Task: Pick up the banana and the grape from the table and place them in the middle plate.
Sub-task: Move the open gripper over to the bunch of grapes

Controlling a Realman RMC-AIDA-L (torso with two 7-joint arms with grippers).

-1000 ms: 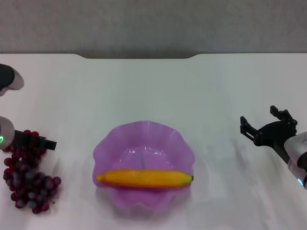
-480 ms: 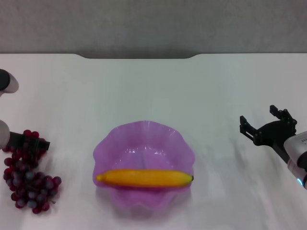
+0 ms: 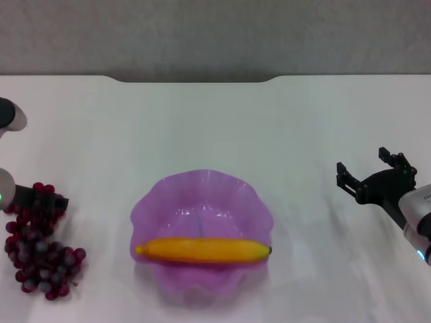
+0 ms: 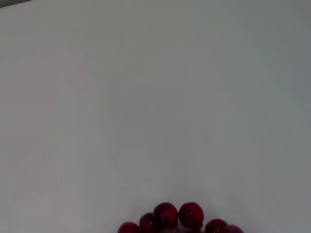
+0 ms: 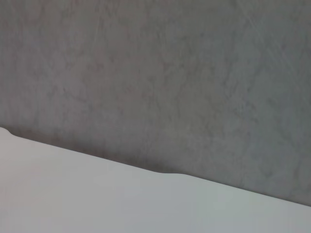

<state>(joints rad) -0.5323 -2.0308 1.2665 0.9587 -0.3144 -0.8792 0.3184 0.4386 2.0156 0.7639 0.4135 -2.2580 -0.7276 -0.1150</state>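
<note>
- White table (image 3: 215, 128) runs back to a grey wall.
- The middle plate (image 3: 202, 195) sits centre-front, with the banana (image 3: 202, 250) lying across its near side.
- The grape (image 3: 40, 259) lies at the table's left; the left gripper (image 3: 47, 199) is among its top berries, its spread unreadable.
- The right gripper (image 3: 372, 171) hovers far right, fingers wide and empty.
</note>
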